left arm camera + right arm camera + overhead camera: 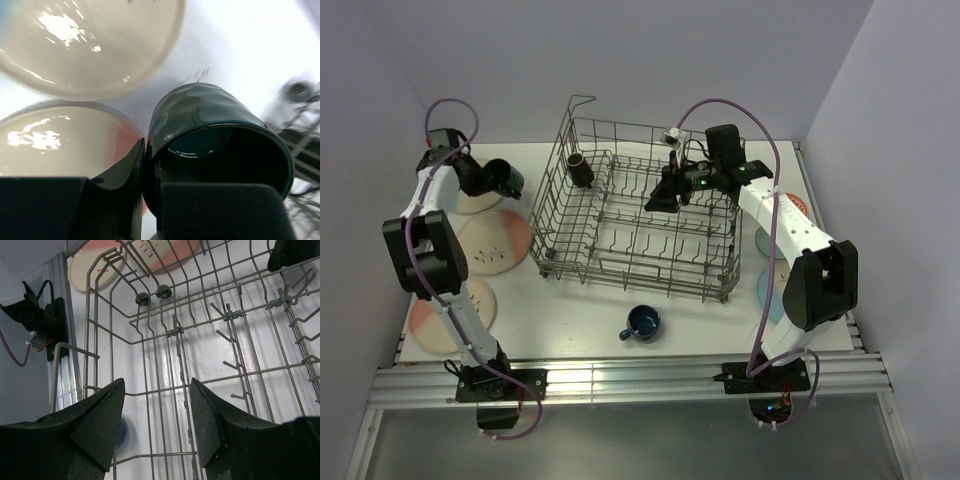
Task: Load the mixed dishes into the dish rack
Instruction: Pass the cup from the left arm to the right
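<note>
My left gripper (492,178) is shut on the wall of a dark mug with a teal inside (507,180), left of the dish rack (620,270). In the left wrist view one finger sits outside the mug (220,130) and the other inside, and my left gripper (150,170) hangs above two plates (90,45) (60,140). My right gripper (665,195) hangs open and empty above the rack (175,332), with its fingertips (107,410) apart over the wires. A small dark mug (582,172) (295,252) sits in the rack's far left part.
A blue mug (642,323) stands on the table in front of the rack. Three plates (492,245) (450,315) (475,203) lie at the left, and two more (798,207) (767,288) under my right arm. Walls close in the left and right.
</note>
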